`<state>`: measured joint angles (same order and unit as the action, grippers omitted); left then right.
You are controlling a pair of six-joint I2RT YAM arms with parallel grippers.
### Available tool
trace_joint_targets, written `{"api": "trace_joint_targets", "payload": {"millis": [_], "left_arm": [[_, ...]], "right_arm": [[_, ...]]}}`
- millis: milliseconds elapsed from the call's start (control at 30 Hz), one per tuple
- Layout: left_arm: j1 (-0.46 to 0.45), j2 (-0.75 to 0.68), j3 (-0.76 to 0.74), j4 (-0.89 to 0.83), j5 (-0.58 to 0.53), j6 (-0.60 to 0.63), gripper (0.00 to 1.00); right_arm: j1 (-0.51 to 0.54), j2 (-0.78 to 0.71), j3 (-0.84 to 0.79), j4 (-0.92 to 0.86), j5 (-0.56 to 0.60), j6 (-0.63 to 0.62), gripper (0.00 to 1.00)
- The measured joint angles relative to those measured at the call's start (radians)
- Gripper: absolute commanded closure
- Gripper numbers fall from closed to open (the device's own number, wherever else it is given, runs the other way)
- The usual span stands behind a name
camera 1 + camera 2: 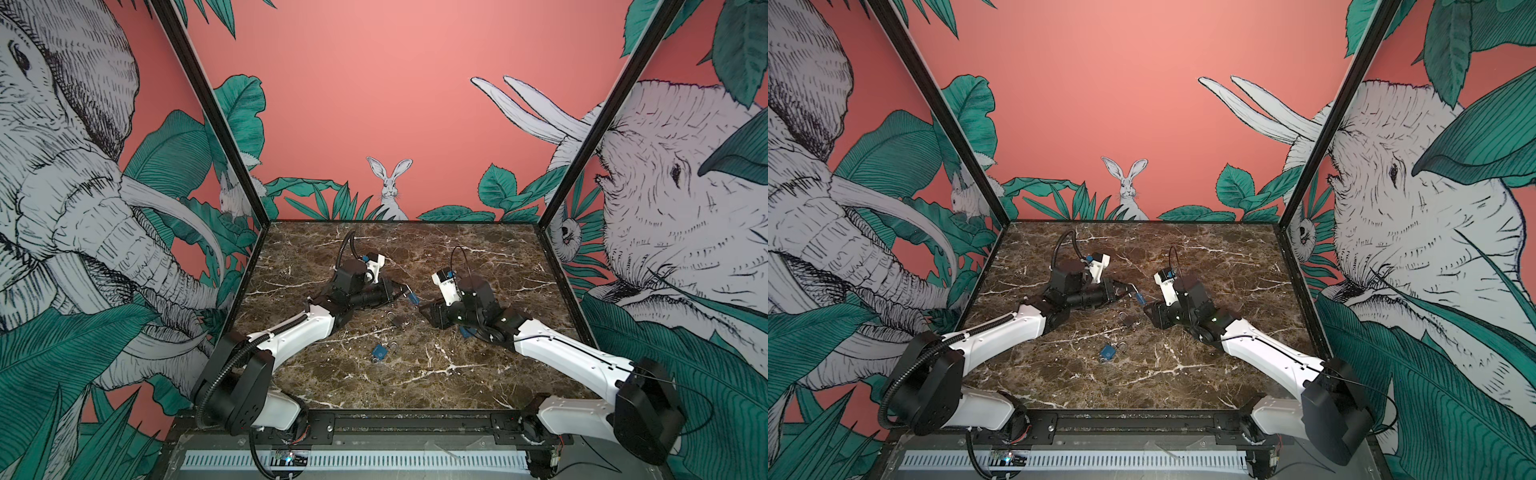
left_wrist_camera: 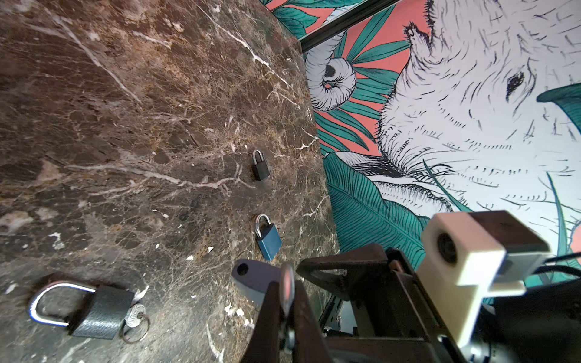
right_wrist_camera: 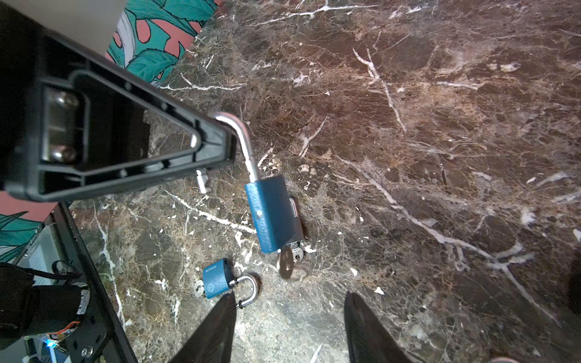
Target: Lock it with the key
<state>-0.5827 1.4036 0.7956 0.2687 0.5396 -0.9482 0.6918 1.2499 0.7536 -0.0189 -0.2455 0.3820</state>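
Note:
A blue padlock [image 3: 272, 213] hangs in the air above the marble table [image 3: 440, 125]. Its shackle [image 3: 240, 135] is swung open, and my left gripper [image 2: 287, 292] is shut on that shackle. In both top views the lock [image 1: 412, 297] [image 1: 1139, 296] hangs just right of the left gripper [image 1: 401, 287]. A key [image 3: 287, 261] on a ring sticks out of the lock's underside, blurred. My right gripper [image 3: 289, 311] stands open just short of the key, with nothing between its fingers. In a top view the right gripper [image 1: 424, 309] faces the left one.
Loose locks lie on the table: a grey padlock with a key [image 2: 97, 314] [image 1: 397, 320], a blue padlock [image 3: 217, 278] [image 1: 380, 351] with a key in it, and a small black padlock [image 2: 261, 168]. Patterned walls [image 1: 665, 208] enclose the table on three sides.

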Motion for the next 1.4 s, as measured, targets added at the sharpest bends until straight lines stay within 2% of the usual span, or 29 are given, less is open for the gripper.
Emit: {"api": "trace_joint_targets", "payload": {"millis": [433,700,867,1400], "left_arm": [[-0.019,-0.018,0.000,-0.002,-0.024,-0.037,1.00],[-0.032,-0.018,0.006,-0.010,-0.025,-0.045,1.00],[-0.033,-0.018,0.008,-0.010,-0.029,-0.047,1.00],[-0.038,-0.011,0.024,-0.015,-0.028,-0.047,1.00]], "right_arm": [[0.031,0.024,-0.055,0.211,0.014,-0.008,0.51],[0.035,0.074,-0.051,0.239,0.063,-0.032,0.65],[0.035,0.098,-0.031,0.243,0.073,-0.039,0.69],[0.036,0.121,-0.006,0.256,0.087,-0.049,0.70]]}}
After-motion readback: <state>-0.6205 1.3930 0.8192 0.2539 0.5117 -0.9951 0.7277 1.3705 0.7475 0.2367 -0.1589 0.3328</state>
